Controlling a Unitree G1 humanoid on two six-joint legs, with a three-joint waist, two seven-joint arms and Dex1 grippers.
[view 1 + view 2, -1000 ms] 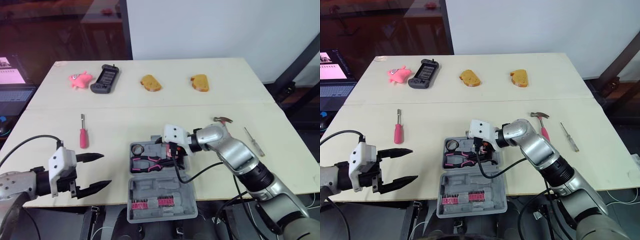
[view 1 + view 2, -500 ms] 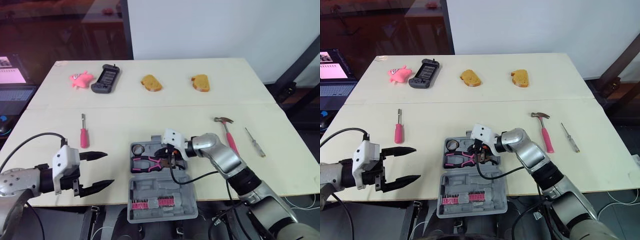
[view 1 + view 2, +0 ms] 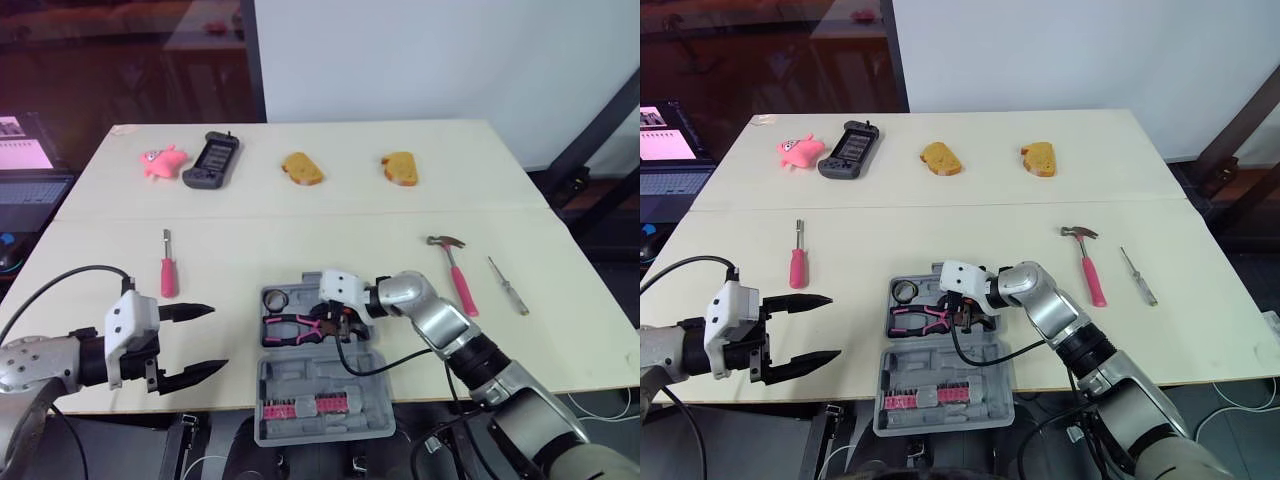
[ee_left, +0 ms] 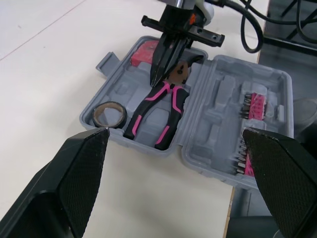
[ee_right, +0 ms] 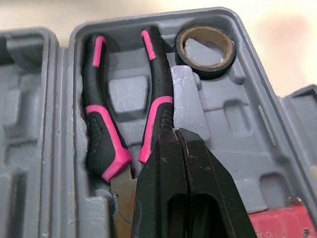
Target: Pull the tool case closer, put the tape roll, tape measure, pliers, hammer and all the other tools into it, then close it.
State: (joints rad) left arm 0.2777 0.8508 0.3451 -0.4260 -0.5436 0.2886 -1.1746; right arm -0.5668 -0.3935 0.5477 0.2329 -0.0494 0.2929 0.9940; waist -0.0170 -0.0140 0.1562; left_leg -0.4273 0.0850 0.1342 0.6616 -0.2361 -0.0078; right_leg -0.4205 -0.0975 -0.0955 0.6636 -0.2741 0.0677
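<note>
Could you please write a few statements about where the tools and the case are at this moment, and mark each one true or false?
1. The pliers lie inside the tool case. True.
2. The hammer is in the case. False: it lies on the table, to the right of the case.
3. The left gripper is open and holds nothing. True.
4. The tool case is closed. False: it lies open.
5. The tape roll sits on the table. False: it is in the case, beside the pliers' handles.

We logged grey tool case point(image 3: 300, 378), open, near edge; pliers point(image 3: 295, 325), tape roll point(image 3: 276, 298) inside; pink-handled hammer point(image 3: 460, 282) lay right.
</note>
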